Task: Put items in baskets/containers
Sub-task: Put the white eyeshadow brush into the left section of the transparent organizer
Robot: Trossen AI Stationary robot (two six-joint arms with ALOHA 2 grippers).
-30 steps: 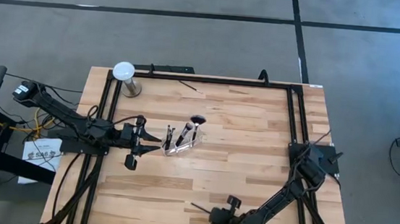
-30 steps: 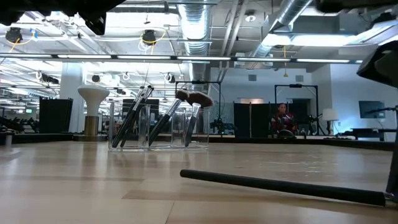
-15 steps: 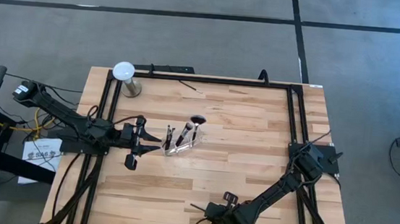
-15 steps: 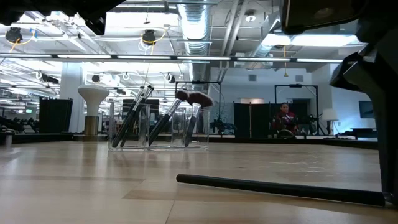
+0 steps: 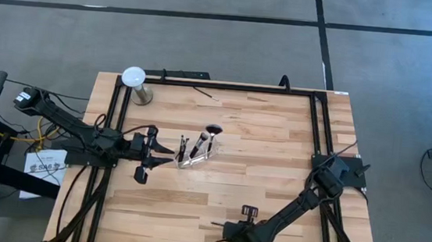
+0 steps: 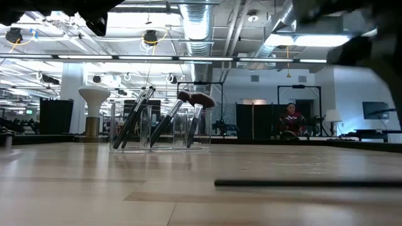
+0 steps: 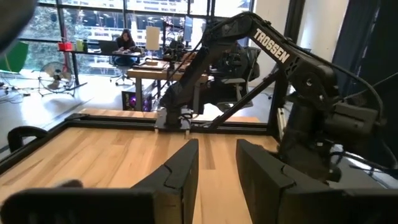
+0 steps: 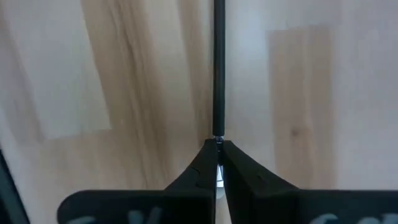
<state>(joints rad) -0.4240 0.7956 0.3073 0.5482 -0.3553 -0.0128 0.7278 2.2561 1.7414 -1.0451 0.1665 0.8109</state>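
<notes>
Table takes up the lower middle of your overhead view: pale wood planks inside a black frame, with most of the far right half bare. Your right arm reaches from its base at the right edge down to the near edge. Your left arm comes in from the left edge and lies along the table's middle line.

Right gripper: in its wrist view the two fingers are pinched together on the end of a thin dark brush; the handle runs straight out from the tips over the wood. At table height the same brush reads as a level dark rod close to the surface; you cannot tell whether it touches. The grip sits just inside the near frame rail, so room toward you is slight and room away from you is wide.

Left gripper: fingers partly apart, nothing between them, pointing at the clear cup just beside it.

Clear cup stands near the table's centre, well apart from the right gripper, with several brushes leaning in it.

White-domed stand is at the far left corner. One more thin brush lies by the far rail.
</notes>
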